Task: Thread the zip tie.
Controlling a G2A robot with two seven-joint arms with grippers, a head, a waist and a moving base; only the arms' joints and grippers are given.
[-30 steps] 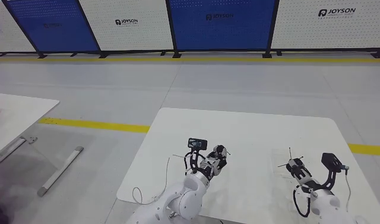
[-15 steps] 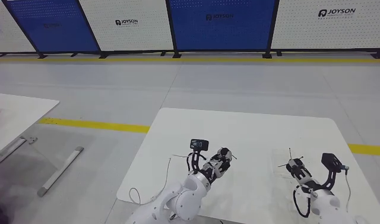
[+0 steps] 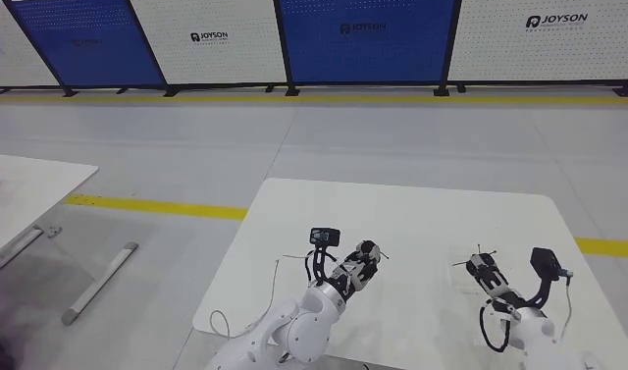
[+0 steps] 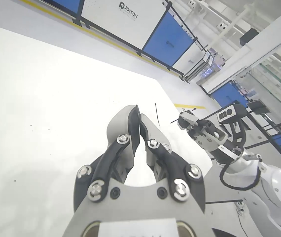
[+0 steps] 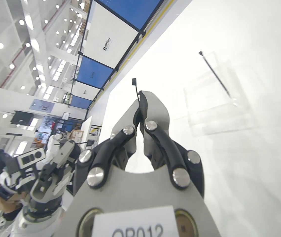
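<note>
We look down on a white table, with both robot arms reaching in over its near edge. The left gripper sits well in from that near edge, about midway along it. Its two fingers are pressed together at the tips, and we cannot tell whether anything thin is caught between them.

The right gripper is farther along the near edge, toward the table's right edge and well apart from the left one. Its fingers are clamped on a black zip tie. They grip it along the strap, so the small square head pokes out past the fingertips. In the top view, thin lengths of strap stick out from this gripper.

Near the right gripper, on the same right-hand part of the table, a clear holder rests on the surface; it is a see-through box. A second zip tie, also black, stands on end inside it, with its lower end in the holder and its head end up.

Beyond the table's far edge we see a grey floor with a yellow line and a row of blue and white panels.
</note>
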